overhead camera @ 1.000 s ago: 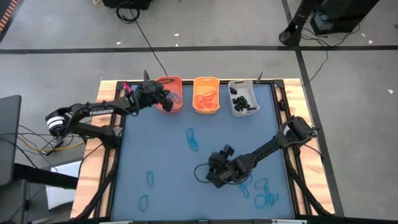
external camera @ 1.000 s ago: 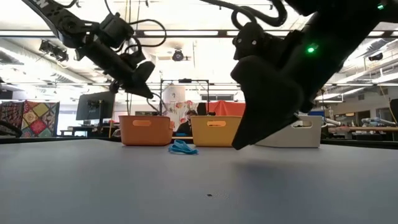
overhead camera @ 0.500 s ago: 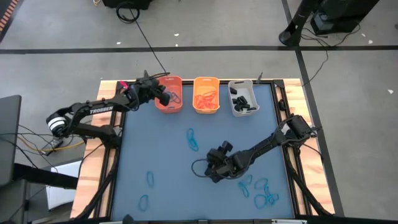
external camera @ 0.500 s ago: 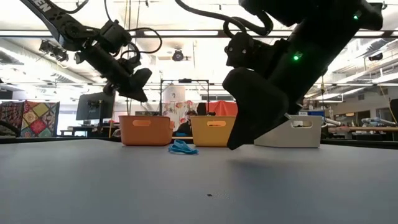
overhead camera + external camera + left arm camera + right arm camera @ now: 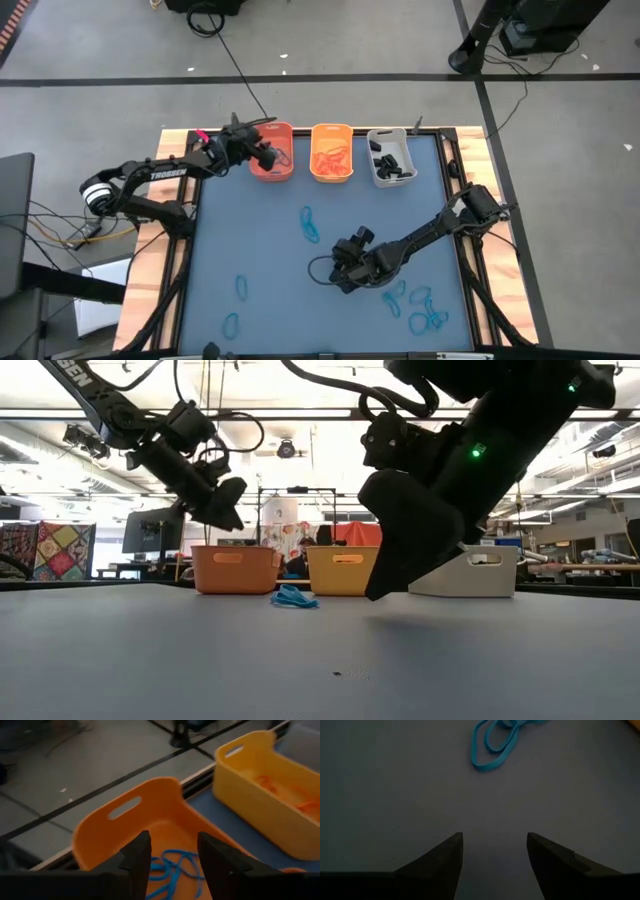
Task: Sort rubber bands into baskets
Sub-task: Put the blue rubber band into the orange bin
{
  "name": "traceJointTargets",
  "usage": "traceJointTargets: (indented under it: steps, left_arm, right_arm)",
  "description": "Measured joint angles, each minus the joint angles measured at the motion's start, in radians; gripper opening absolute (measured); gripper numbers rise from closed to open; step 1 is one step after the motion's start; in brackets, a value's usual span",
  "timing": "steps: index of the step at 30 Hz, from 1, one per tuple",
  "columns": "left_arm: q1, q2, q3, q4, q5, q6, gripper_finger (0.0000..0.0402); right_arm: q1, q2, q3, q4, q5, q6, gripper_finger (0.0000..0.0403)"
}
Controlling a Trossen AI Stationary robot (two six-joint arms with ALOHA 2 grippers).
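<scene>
Three baskets stand in a row at the table's far edge: orange (image 5: 272, 152), yellow-orange (image 5: 332, 153) and grey-white (image 5: 391, 157). My left gripper (image 5: 172, 862) hovers open over the orange basket (image 5: 150, 820), where blue rubber bands (image 5: 170, 870) lie on its floor. Orange bands (image 5: 331, 158) fill the yellow-orange basket and black ones (image 5: 390, 160) the grey-white one. My right gripper (image 5: 495, 852) stands open just above the mat at mid-table, nothing between its fingers. A blue band (image 5: 495, 742) lies ahead of it on the mat.
Loose blue bands lie flat on the mat: a small bunch at the centre (image 5: 309, 225), two near the front left (image 5: 241, 288) (image 5: 232, 324), and a cluster at the front right (image 5: 420, 305). The mat between them is bare. Wooden rails (image 5: 160, 250) frame the table.
My left gripper has opened above the orange basket and has sunk a little toward it, shifting slightly toward the basket's far left corner.
</scene>
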Motion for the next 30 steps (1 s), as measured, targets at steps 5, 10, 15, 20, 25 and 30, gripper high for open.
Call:
traceJointTargets:
  steps: [5,10,15,20,25,30]
  left_arm:
    - [-0.006,-0.005,0.0,0.069,0.133,0.004,0.0165]
    - [-0.064,-0.021,0.0,0.029,0.146,0.024,0.0161]
    - [-0.196,-0.055,0.0,-0.079,0.096,0.025,0.015]
    - [-0.399,-0.127,0.0,-0.222,-0.009,-0.033,0.0135]
    - [-0.638,-0.23,0.0,-0.473,-0.154,-0.196,0.0125]
    - [-0.877,-0.297,0.0,-0.68,-0.254,-0.461,0.0121]
  right_arm:
    - [0.0,0.0,-0.03,0.026,0.01,0.009,0.0231]
    - [-0.001,0.0,-0.056,0.042,0.01,0.043,0.0231]
    - [0.011,0.0,-0.056,0.116,0.005,-0.028,0.0231]
    - [0.05,0.0,-0.056,0.367,-0.027,-0.231,0.0231]
    - [0.073,0.0,-0.056,0.504,-0.08,-0.27,0.0231]
    - [0.104,0.0,-0.056,0.527,-0.084,-0.26,0.0231]
